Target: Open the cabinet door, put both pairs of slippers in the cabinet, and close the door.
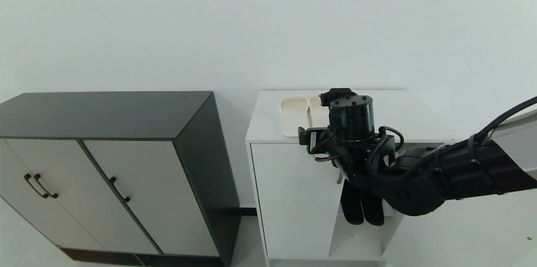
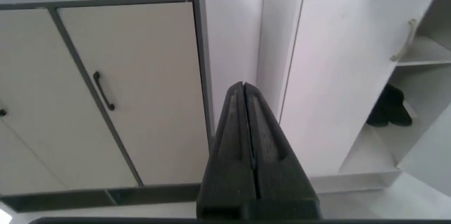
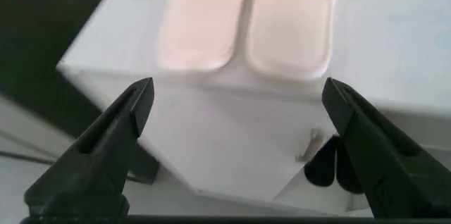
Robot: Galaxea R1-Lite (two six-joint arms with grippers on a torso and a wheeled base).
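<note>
I am observing the dark cabinet [image 1: 126, 166] standing on the left, its doors shut. My left gripper [image 2: 244, 90] is facing the gap between the two cabinets, its fingers pressed together on nothing. The white cabinet [image 1: 293, 200] is standing to the right. The cream slippers [image 1: 293, 114] are lying side by side on its top, and the black slippers [image 1: 363, 208] are sitting inside its open right compartment, below the shelf. My right gripper [image 3: 238, 86] is hovering over the top's near edge, just near of the cream pair, with its fingers spread wide and empty.
</note>
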